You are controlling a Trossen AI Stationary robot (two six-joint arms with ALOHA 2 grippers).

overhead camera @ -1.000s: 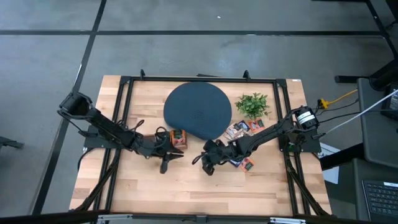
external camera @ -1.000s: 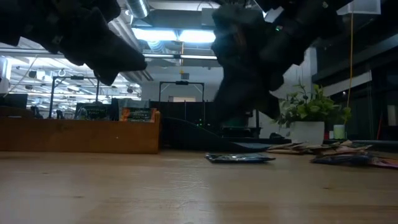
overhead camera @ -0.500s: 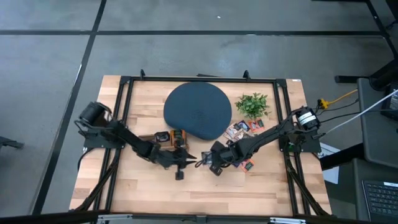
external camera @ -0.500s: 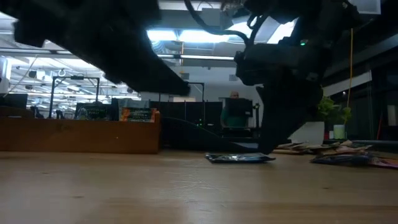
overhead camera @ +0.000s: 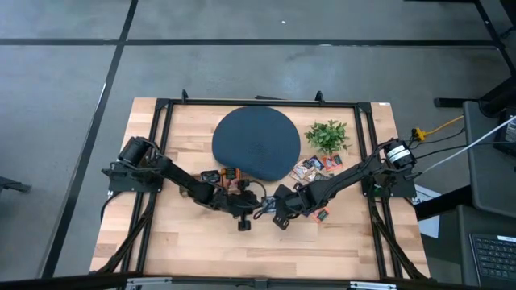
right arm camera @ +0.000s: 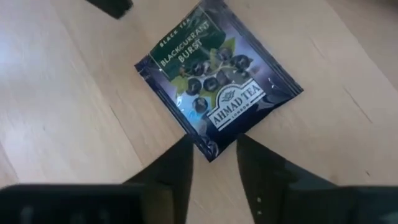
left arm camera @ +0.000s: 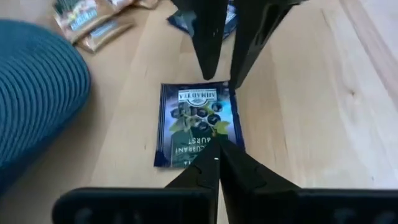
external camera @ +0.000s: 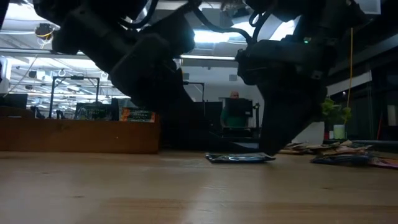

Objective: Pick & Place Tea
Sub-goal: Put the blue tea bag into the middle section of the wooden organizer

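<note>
Left gripper reaches in from the table's left side, its arm stretched low across the wood, and its own wrist camera shows the two dark fingers pressed together, holding nothing, their tips over the near edge of a blackcurrant sachet. That dark blue sachet lies flat on the wooden table, near the middle and just in front of the round dark disc; in the low view it appears as a thin flat strip on the boards. Behind the left arm, at the disc's near-left edge, a dark sachet and an orange-red one rest on the wood.

Right of the blackcurrant sachet, the right gripper comes in from the table's right side and meets it from the opposite direction. Its wrist camera shows the fingers parted a little, empty, with the sachet's corner just at the gap between them. The two grippers sit close together, nearly tip to tip, over the same sachet.

Farther right, the remaining tea sachets lie scattered between the disc and the right arm, some partly under that arm. A small green plant stands at the far right of the table, beside the disc.
</note>
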